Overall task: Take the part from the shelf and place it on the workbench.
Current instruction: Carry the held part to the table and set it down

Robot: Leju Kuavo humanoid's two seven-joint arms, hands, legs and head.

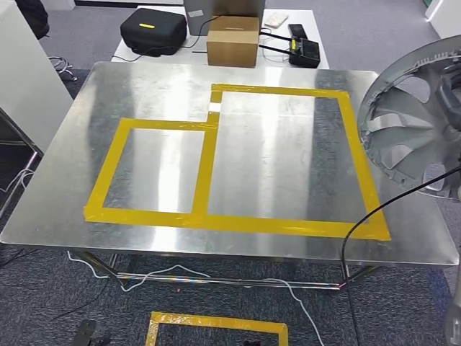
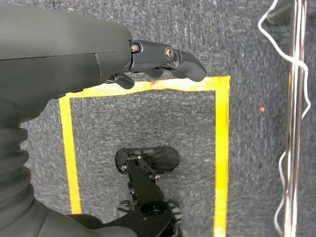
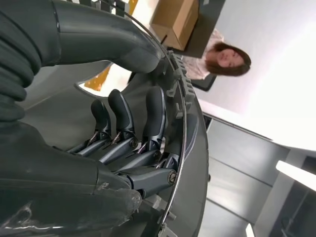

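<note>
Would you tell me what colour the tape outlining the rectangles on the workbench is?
Yellow tape on the shiny metal workbench; clearest in the head view.

Bare workbench [image 1: 163, 79], box [image 1: 233, 41] beyond

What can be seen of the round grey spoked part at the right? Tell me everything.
The round grey spoked part looks like a wheel cover of grey plastic or painted metal: a circular rim with broad curved spokes and open gaps between them. It is held up at the right of the steel workbench, tilted on edge, not yet resting on the top. In the right wrist view the right hand grips it, fingers curled against its inner face and rim. A black cable crosses below it.
</note>
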